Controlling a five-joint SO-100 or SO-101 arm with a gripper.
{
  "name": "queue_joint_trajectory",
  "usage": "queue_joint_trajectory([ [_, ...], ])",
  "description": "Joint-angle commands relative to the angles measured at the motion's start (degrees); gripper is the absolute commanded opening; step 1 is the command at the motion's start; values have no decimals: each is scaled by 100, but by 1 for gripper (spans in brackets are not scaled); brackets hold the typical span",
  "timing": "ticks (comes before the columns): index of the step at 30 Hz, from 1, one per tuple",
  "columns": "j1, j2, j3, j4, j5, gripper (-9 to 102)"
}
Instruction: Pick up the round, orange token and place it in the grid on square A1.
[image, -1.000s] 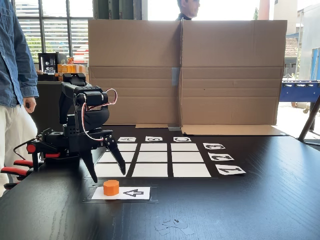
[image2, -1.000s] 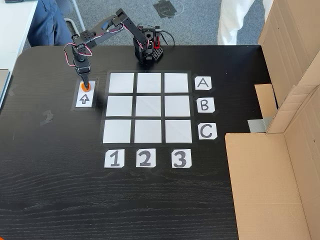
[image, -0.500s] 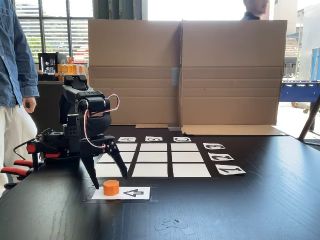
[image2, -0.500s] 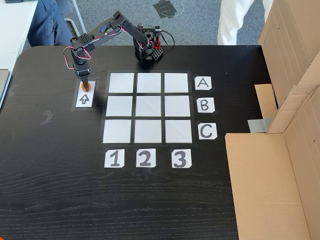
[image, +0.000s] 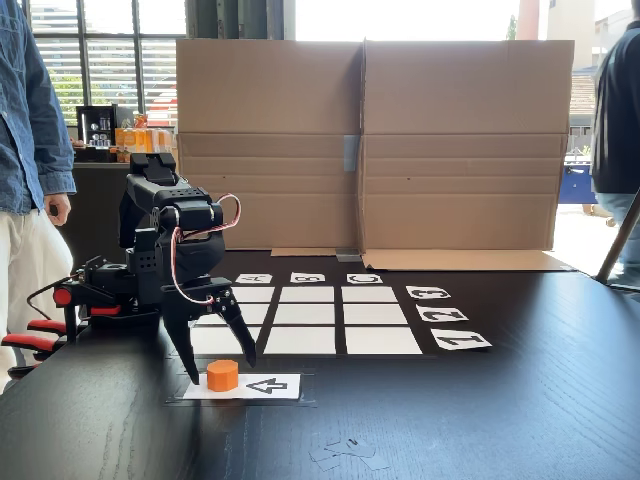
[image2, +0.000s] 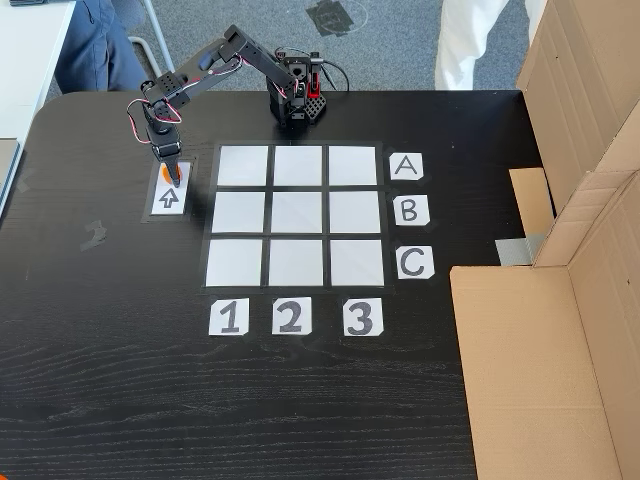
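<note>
Orange plastic, the token (image: 222, 375) sits on the white arrow card (image: 262, 386), which lies just beside the grid (image2: 296, 216) on the black tabletop (image2: 120, 380). Seen from above, the gripper (image2: 171, 178) covers most of the token (image2: 166, 174). The low fixed view shows the gripper (image: 221, 369) spread open, its fingers either side of the token, touching or not unclear. Cardboard sheets (image: 370, 145) stand behind the grid. Square A1 (image2: 243, 166) lies bare.

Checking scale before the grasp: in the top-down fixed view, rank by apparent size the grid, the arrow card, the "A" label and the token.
1. The grid
2. The arrow card
3. The "A" label, only slightly smaller
4. The token, partly hidden by the fingers
</note>
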Motion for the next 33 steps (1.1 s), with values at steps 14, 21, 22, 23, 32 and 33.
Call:
queue_joint_trajectory([
  [14,-97,-9,-220,9,9,28],
  [21,-97,-26,-220,-35,35,18],
  [22,-97,-35,-220,-35,26,16],
  [23,-97,-35,-220,-35,26,15],
  [32,-88,-9,-229,-35,9,7],
  [33,-79,18,-237,-18,9,7],
])
